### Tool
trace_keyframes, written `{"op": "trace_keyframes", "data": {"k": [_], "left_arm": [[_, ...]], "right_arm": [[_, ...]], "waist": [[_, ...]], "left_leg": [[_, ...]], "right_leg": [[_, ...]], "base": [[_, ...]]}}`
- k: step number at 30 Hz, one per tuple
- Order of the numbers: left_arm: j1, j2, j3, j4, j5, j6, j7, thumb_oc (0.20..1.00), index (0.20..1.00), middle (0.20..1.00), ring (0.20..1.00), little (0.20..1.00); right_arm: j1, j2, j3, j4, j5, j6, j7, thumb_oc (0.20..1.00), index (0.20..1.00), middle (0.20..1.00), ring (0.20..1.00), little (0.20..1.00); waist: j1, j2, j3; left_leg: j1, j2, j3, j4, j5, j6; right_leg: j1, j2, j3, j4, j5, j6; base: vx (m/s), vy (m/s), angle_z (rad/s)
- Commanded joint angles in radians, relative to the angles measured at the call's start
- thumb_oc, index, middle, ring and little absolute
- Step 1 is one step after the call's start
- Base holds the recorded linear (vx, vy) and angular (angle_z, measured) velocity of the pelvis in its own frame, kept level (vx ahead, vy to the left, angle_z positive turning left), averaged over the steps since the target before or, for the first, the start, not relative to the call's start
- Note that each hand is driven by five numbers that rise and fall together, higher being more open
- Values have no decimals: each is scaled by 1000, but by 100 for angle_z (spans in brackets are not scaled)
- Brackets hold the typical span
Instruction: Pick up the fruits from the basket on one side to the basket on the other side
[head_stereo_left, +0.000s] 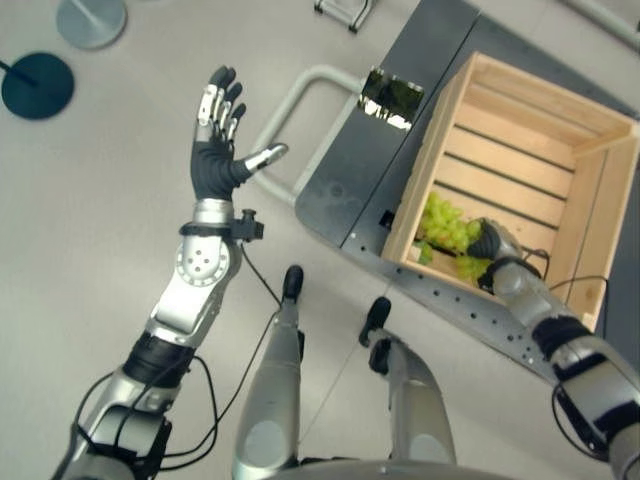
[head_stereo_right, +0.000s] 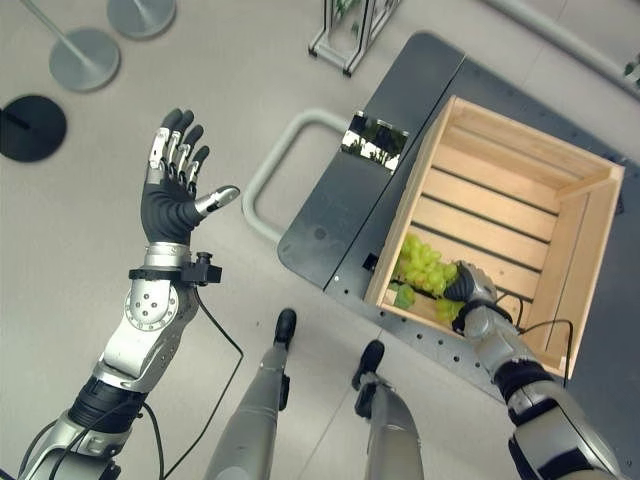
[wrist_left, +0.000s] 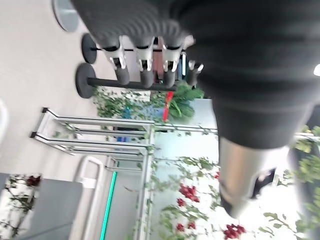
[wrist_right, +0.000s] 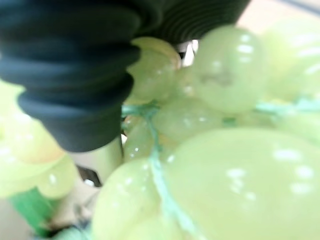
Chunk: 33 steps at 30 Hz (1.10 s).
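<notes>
the bunch of green grapes (head_stereo_right: 418, 266) lies in the near left corner of the wooden crate (head_stereo_right: 560, 262), its long axis running from that corner up along the crate's left wall, with a few loose grapes and a green leaf trailing toward the near wall. the right hand (head_stereo_right: 462, 284) is down inside the crate, right against the grapes at their near right end; in the right wrist view the dark ribbed cover sits hard up to the pale green grapes (wrist_right: 220, 165) and the fingers are buried among them, so i cannot tell whether they are closed round the bunch or just resting on it. the crate stands on a dark grey cart deck (head_stereo_right: 345, 215) with a pale tubular handle (head_stereo_right: 262, 175) sticking out to the robot's left, and a small shiny plate (head_stereo_right: 374, 140) lies on the deck just beside the crate's far left corner. the left hand (head_stereo_left: 215, 140) is held up well clear of the cart, over bare floor, fingers straight and spread with the thumb out toward the handle, holding nothing. round stand bases (head_stereo_left: 38, 85) sit on the floor beyond it, and a metal rack (head_stereo_right: 352, 28) stands past the cart's far end.
</notes>
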Motion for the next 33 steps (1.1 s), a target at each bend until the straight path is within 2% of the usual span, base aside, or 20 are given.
{"op": "trace_keyframes", "data": {"k": [1, 3, 8, 10, 11, 12, 15, 23, 27, 28, 30, 31, 33], "left_arm": [[-16, -18, 3, -15, -51, -16, -68, 1000, 1000, 1000, 1000, 1000], [10, -14, -1, -21, -53, 4, -94, 1000, 1000, 1000, 1000, 1000], [82, -3, -6, -38, -79, 25, -164, 1000, 1000, 1000, 1000, 1000], [100, 0, -4, -42, -82, 29, -175, 1000, 1000, 1000, 1000, 1000], [130, 3, -4, -50, -84, 35, -200, 1000, 1000, 1000, 1000, 1000], [133, 3, -3, -52, -84, 35, -201, 1000, 1000, 1000, 1000, 1000], [188, 1, 2, -71, -80, 51, -239, 1000, 1000, 1000, 1000, 1000], [254, -24, -31, -68, -131, 82, -293, 1000, 1000, 1000, 1000, 1000], [270, -48, -97, -59, -227, 106, -329, 1000, 1000, 1000, 1000, 1000], [271, -60, -122, -55, -270, 116, -343, 1000, 1000, 1000, 1000, 1000], [262, -95, -217, -46, -441, 146, -370, 1000, 1000, 1000, 1000, 1000], [262, -95, -216, -46, -443, 146, -371, 1000, 1000, 1000, 1000, 1000], [254, -102, -285, -42, -533, 168, -388, 1000, 1000, 1000, 1000, 1000]], "right_arm": [[38, -67, -93, -55, -63, 12, -30, 200, 200, 200, 200, 200], [92, -74, -137, -151, -97, 13, -24, 200, 200, 200, 200, 200], [181, -80, -219, -290, -161, -1, -16, 200, 200, 200, 200, 200], [203, -78, -239, -318, -170, -1, -9, 200, 200, 200, 200, 200], [205, -79, -261, -359, -188, -2, -14, 200, 200, 200, 200, 200], [211, -78, -263, -365, -190, 0, -12, 200, 200, 200, 200, 200], [249, -92, -300, -418, -225, -7, 3, 200, 200, 200, 200, 200], [262, -120, -350, -519, -259, -22, 9, 200, 200, 200, 200, 200], [217, -157, -337, -607, -269, -50, 15, 200, 200, 200, 200, 200], [200, -164, -321, -634, -270, -61, 25, 200, 200, 200, 200, 200], [143, -169, -263, -689, -264, -89, 40, 200, 200, 200, 200, 200], [141, -169, -261, -688, -263, -89, 40, 200, 200, 200, 200, 200], [81, -172, -196, -714, -254, -113, 53, 200, 200, 200, 200, 200]], "waist": [[-18, -51, 16], [-29, -59, -5], [-51, -73, -112], [-49, -73, -134], [-55, -71, -176], [-54, -71, -177], [-61, -71, -242], [-70, -62, -318], [-77, -58, -347], [-78, -57, -354], [-85, -53, -374], [-85, -53, -373], [-89, -49, -385]], "left_leg": [[131, -51, 47, 9, -125, 46], [174, -46, 55, -2, -131, 50], [261, -40, 78, -50, -141, 59], [281, -38, 84, -67, -139, 60], [313, -36, 93, -87, -141, 63], [317, -36, 95, -90, -141, 62], [377, -28, 110, -122, -147, 63], [448, -16, 131, -149, -159, 61], [473, -13, 140, -159, -163, 60], [479, -12, 141, -160, -164, 60], [498, -9, 146, -168, -165, 60], [499, -9, 147, -169, -165, 60], [514, -5, 160, -185, -163, 61]], "right_leg": [[145, -20, -7, -130, 95, 94], [183, -13, -2, -151, 97, 94], [251, 7, 20, -196, 96, 97], [267, 9, 22, -209, 96, 98], [289, 14, 29, -223, 93, 99], [291, 15, 30, -224, 93, 99], [332, 23, 38, -246, 88, 100], [390, 34, 56, -270, 80, 100], [408, 40, 64, -270, 76, 100], [412, 42, 67, -270, 73, 99], [425, 44, 69, -272, 70, 99], [425, 45, 69, -272, 70, 99], [432, 48, 77, -286, 75, 102]], "base": [[71, 27, -17], [111, 16, -17], [133, -11, -18], [125, -10, -22], [105, -7, -12], [184, -15, -26], [153, -20, -23], [98, -6, -6], [44, -4, -4], [53, 7, -14], [50, 2, -17], [22, 3, -11], [8, 9, -9]]}}
